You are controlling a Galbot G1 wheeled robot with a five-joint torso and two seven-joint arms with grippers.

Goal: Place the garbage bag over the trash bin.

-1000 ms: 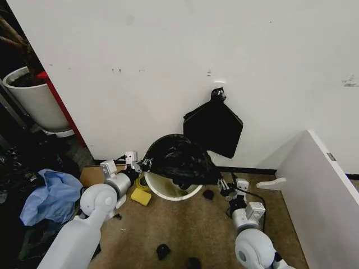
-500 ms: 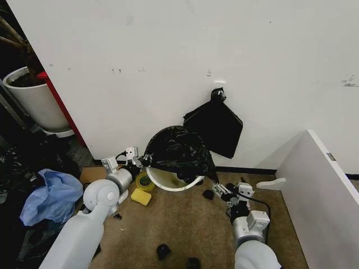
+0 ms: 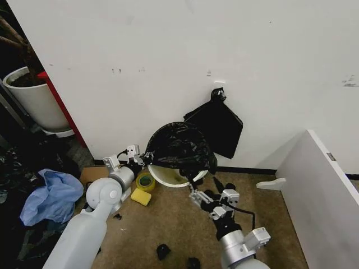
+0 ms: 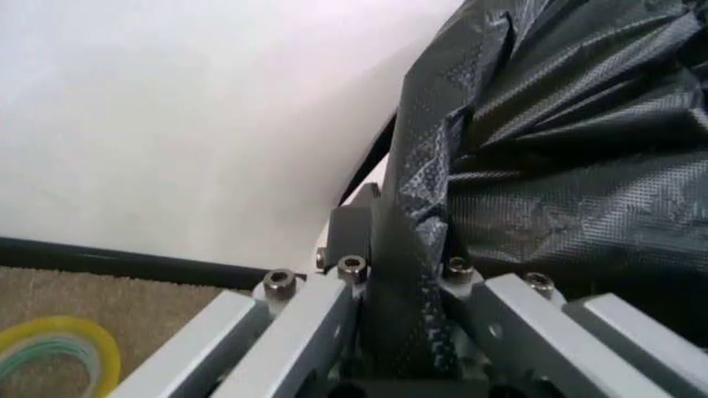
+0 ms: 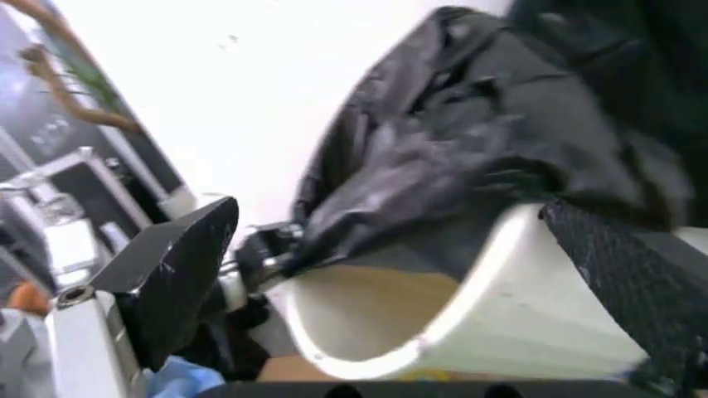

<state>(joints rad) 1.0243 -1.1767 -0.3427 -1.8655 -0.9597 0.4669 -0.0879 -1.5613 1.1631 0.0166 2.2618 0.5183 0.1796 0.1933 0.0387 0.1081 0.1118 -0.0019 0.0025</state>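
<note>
The left gripper [image 3: 141, 159] still pinches the left edge of the garbage bag [image 3: 179, 147], fingers [image 4: 382, 249] clamped on the film. The bag now drapes lower over the trash bin [image 3: 162, 176] by the wall. The right gripper [image 3: 203, 190] has moved in to the bin's front rim, its fingers spread and empty.

The wall [image 3: 168, 67] blocks behind the trash bin [image 3: 168, 178]; bare carpet [image 3: 179, 224] lies open in front.
</note>
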